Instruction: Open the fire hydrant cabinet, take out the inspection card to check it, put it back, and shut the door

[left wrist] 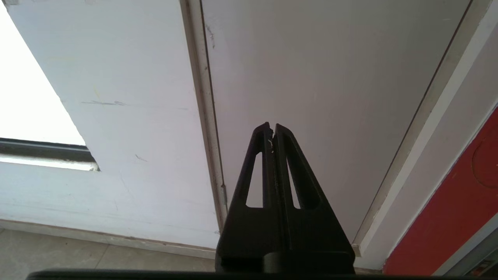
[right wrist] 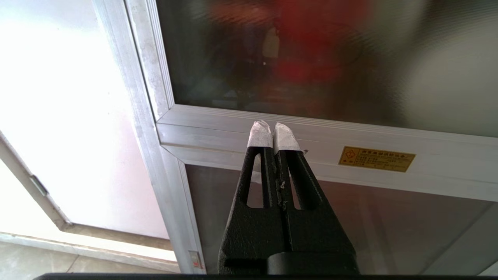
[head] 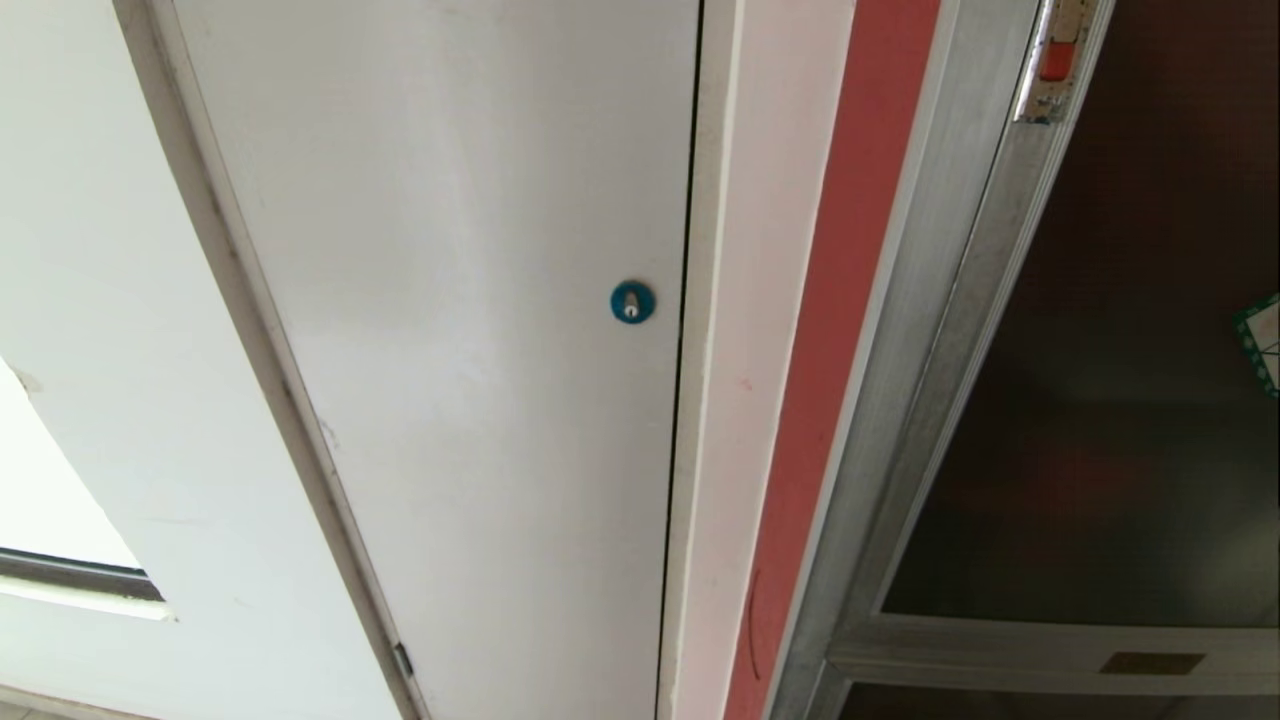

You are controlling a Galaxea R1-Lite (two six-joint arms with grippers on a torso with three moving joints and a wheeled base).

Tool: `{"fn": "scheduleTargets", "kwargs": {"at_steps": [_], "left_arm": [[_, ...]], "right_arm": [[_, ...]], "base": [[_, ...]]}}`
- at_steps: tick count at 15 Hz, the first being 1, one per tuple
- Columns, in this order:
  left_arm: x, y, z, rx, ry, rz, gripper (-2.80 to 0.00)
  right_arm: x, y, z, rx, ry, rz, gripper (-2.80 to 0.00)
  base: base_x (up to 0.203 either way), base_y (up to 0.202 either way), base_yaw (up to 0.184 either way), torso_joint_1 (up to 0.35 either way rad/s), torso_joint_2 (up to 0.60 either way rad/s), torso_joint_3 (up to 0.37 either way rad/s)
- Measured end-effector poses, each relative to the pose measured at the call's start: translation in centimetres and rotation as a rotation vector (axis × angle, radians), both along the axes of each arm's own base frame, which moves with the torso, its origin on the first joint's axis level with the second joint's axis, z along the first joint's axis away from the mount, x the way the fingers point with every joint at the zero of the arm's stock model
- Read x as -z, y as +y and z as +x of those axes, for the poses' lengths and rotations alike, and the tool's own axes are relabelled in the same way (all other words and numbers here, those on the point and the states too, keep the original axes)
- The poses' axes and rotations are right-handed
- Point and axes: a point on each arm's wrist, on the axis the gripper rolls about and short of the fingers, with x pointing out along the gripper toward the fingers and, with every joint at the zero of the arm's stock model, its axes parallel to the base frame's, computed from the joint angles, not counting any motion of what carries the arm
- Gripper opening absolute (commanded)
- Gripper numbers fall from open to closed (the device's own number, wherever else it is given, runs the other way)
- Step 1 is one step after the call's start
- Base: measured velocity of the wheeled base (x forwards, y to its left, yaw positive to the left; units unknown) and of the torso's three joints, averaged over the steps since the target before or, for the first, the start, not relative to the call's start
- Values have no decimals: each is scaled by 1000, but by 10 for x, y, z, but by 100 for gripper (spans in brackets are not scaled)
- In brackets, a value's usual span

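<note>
Head view: neither arm in frame. Camera faces mostly a plain white door (head: 450, 330) with a round blue lock (head: 632, 302). The fire hydrant cabinet (head: 905, 380) sits at the right edge past a red strip, its dark glass door (head: 1110, 400) flush in the silver frame, so closed. Small red latch (head: 1055, 60) up on the frame; corner of a green-edged sticker (head: 1262, 340) at far right.

Left wrist view: left gripper (left wrist: 272, 126) with fingers pressed together, nothing between them, pointing at the white door, apart from it.

Right wrist view: right gripper (right wrist: 273, 125), tape-wrapped tips closed on each other, empty, in front of the frame's crossbar near a yellow label (right wrist: 376, 158). Red shapes show dimly behind the glass, probably hose or valve; no card can be made out.

Judgement: task at its very start, opening not begun. Next move calls for the right gripper to reach the latch side and pull the door outward.
</note>
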Motion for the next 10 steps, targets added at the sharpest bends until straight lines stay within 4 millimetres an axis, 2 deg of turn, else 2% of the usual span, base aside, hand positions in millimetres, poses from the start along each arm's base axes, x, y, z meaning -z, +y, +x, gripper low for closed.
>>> {"fn": "scheduleTargets", "kwargs": {"at_steps": [10], "left_arm": [[0,0,0,0,0,0,-280]], "right_arm": [[0,0,0,1,-2,-2,-280]], "base": [[0,0,0,0,0,0]]}}
